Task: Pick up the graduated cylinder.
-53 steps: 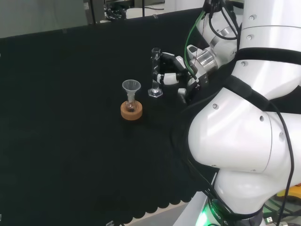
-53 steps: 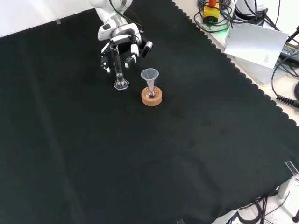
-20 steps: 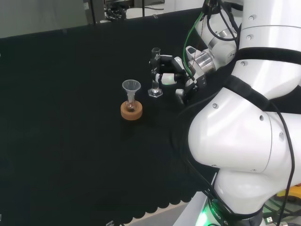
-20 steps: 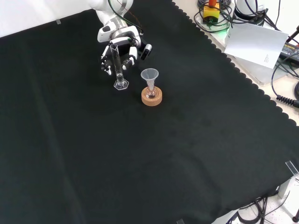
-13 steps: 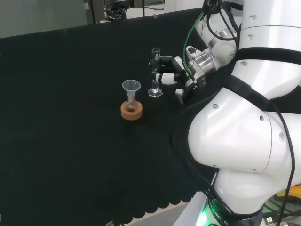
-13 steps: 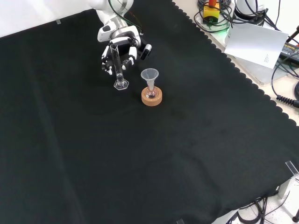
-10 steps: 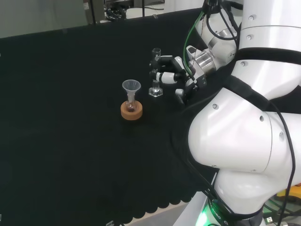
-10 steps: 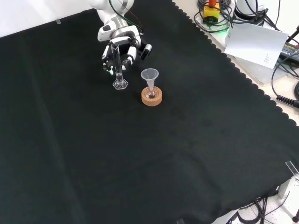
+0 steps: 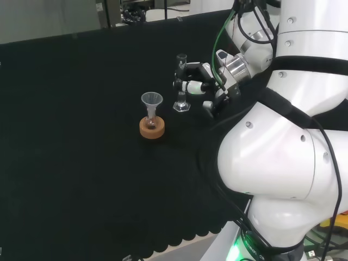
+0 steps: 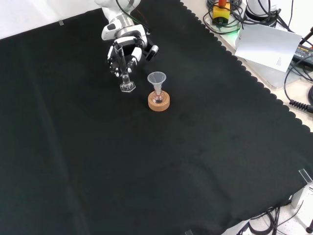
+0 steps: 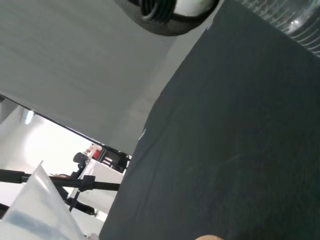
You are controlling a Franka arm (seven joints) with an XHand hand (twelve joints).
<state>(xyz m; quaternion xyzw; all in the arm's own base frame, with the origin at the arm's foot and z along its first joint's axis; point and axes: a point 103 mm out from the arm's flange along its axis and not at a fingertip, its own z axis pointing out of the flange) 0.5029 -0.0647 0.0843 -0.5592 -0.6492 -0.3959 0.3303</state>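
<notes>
The graduated cylinder [image 9: 180, 82] is a thin clear tube on a hexagonal foot. It stands upright right of the cloth's middle in the head view. In the front view the cylinder's foot [image 10: 127, 88] shows just below the hand [image 10: 125, 48]. The black and white hand [image 9: 199, 81] has its fingers curled round the upper tube from the right in the head view. Whether the foot touches the cloth I cannot tell. In the wrist view a clear marked stretch of the cylinder [image 11: 292, 17] lies close to the hand [image 11: 170, 10].
A clear funnel [image 9: 151, 99] sits in a small flask on a cork ring [image 9: 151, 128], just left of the cylinder in the head view; the same cork ring [image 10: 159, 101] is at its lower right in the front view. Paper and cables [image 10: 271, 44] lie beyond the cloth's scalloped edge.
The hand has closed in from beside the cylinder and curled its fingers round the tube. The cylinder has shifted a little and its foot looks slightly raised.
</notes>
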